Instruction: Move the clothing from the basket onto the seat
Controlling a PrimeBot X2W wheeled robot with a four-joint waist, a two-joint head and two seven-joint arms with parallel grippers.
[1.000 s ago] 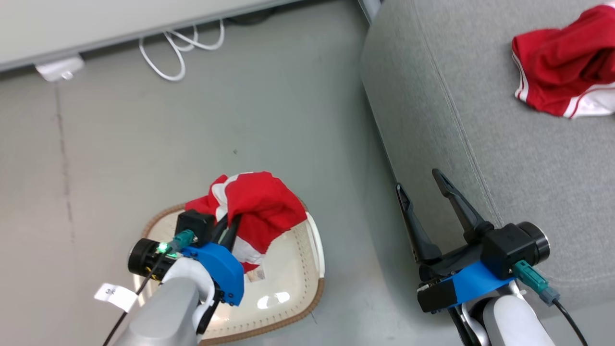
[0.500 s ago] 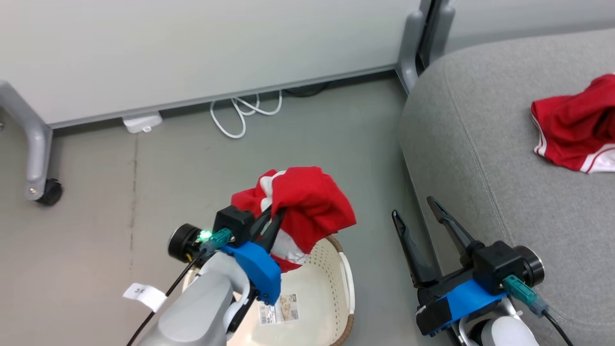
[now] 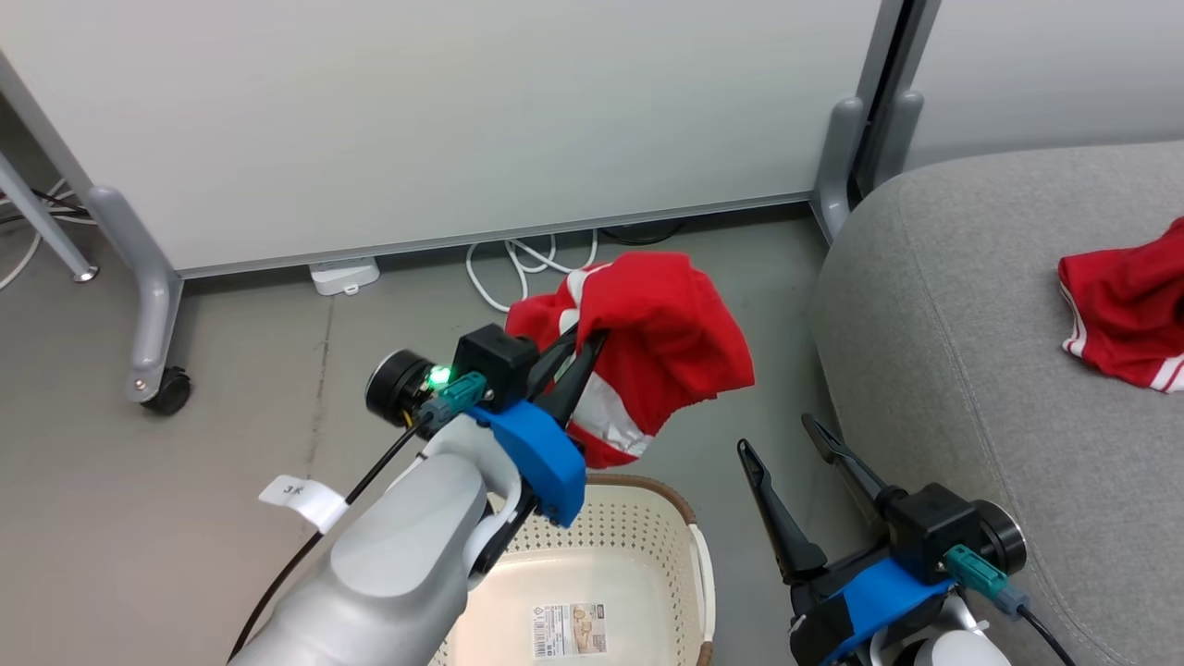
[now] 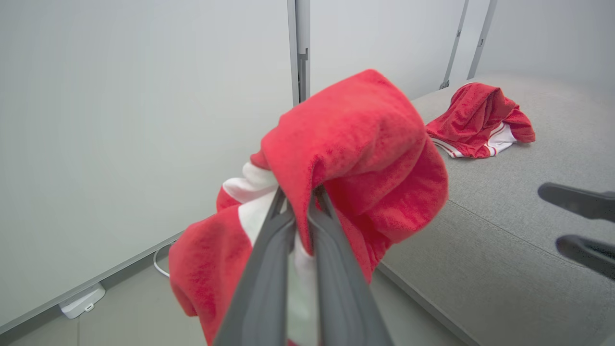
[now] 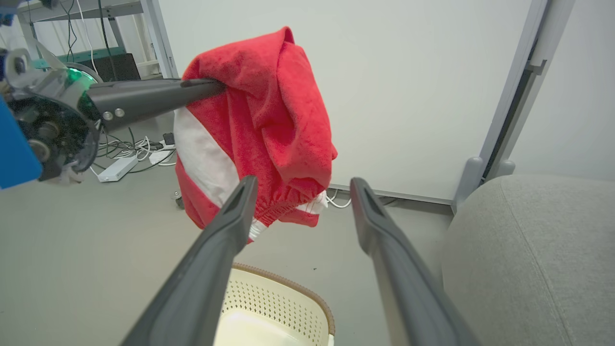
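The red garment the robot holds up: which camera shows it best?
The right wrist view: the held garment hangs side-on from the left gripper, red folds and white panel plain. The head view sees it from above; the left wrist view is too close, fingers across it.

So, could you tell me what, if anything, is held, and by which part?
Left gripper, jaws shut, pinches a red garment by a bunched fold; right gripper holds nothing.

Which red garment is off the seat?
The red-and-white fabric garment pinched by the left gripper, clear of the cream plastic basket; the other red garment lies on the grey seat.
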